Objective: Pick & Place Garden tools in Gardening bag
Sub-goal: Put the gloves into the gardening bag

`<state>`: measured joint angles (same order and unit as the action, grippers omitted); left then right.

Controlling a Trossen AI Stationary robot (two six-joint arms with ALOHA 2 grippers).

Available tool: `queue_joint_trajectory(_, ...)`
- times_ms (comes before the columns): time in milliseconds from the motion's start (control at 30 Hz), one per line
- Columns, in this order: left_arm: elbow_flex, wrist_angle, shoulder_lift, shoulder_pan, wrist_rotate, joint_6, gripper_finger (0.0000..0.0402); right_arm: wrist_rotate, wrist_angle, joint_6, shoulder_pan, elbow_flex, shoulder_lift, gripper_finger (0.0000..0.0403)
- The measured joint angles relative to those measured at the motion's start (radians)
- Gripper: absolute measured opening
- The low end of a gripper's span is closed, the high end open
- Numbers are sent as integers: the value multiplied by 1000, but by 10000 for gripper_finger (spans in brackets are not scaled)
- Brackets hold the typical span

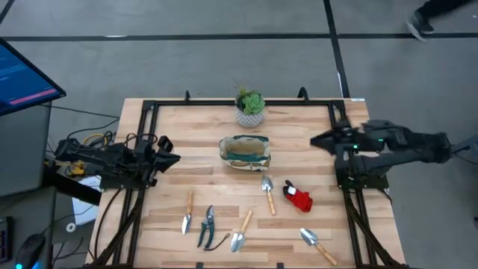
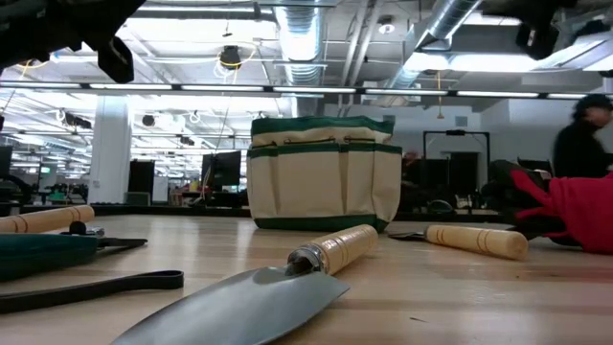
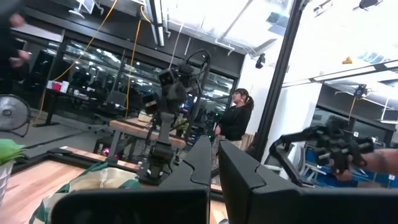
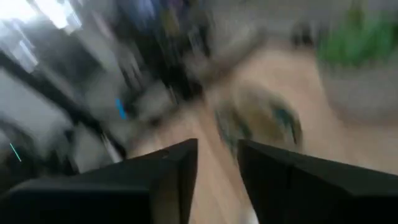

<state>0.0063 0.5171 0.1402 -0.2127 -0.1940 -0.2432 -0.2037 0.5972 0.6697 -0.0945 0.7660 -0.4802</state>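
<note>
Nearest the table's front edge, the garden tools were laid out singly: a trowel (image 1: 318, 245), a second trowel (image 1: 240, 232), the pruning shears (image 1: 207, 226), a third trowel (image 1: 187, 214), then a fourth trowel (image 1: 267, 193) and a red item (image 1: 298, 199), presumably spaced for separate grasps. Behind them stood the gardening bag (image 1: 245, 152), upright and mouth up, judged ready for loading. The left gripper (image 1: 169, 150) and right gripper (image 1: 320, 140) were held at the sides, empty, fingers narrowly parted.
</note>
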Motion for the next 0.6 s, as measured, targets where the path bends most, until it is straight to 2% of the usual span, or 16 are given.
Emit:
queue_joint_trajectory(167, 0, 1, 0, 0, 0, 0, 2, 152, 339, -56, -39, 211, -269, 182)
queue_joint_trajectory(267, 0, 1, 0, 0, 0, 0, 2, 209, 434, -112, -65, 282, -400, 230)
queue_joint_trajectory(400, 0, 0, 0, 0, 0, 0, 2, 263, 488, -146, -109, 299, -558, 277)
queue_joint_trajectory(600, 0, 0, 0, 0, 0, 0, 2, 248, 599, -146, -163, 301, -778, 312)
